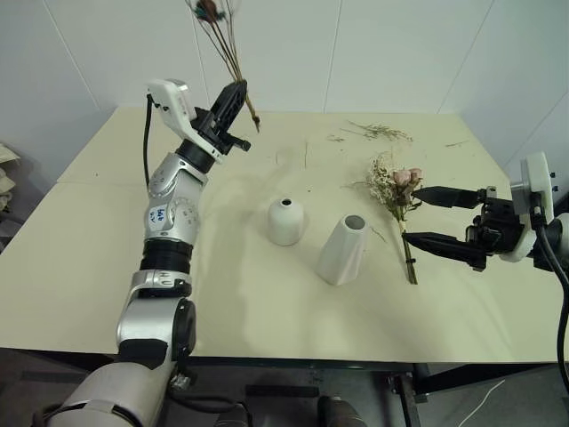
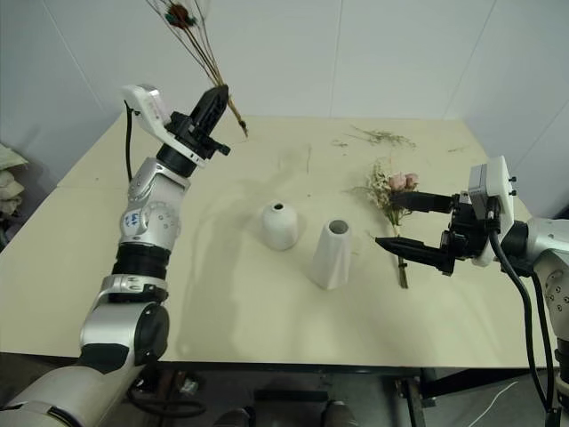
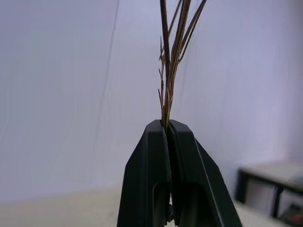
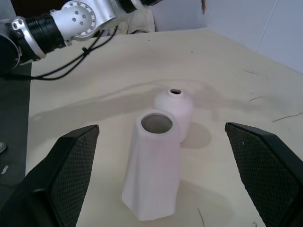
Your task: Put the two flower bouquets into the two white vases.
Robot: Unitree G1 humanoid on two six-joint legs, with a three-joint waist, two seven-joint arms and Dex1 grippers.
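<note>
From my head, the nearest thing is my left arm, silver and black, rising over the counter (image 1: 107,294). My left gripper (image 1: 238,96) has its jaws pressed together on the thin sprig bunch (image 1: 224,44), whose long brown stems go up toward the wall with small blossoms at the top. On the matte cream counter stand the short round vase (image 1: 286,221), bulbous with a narrow neck, and just beside it the tall tapered vase (image 1: 343,249) with a wide round mouth; both are matte white. To their right lies the fuller bunch (image 1: 396,191) flat on the counter, with pink roses, white flowers and pale grasses. My right gripper (image 1: 428,218) hangs near it with jaws spread wide, still empty. Loose dried twigs (image 1: 378,132) lie at the far edge. The wall behind is of pale panels.

In my left wrist view, the two smooth black fingers (image 3: 147,179) pinch the thin, dry stems.

In my right wrist view, textured black pads (image 4: 75,165) stand far apart, and between them I see both vases.
</note>
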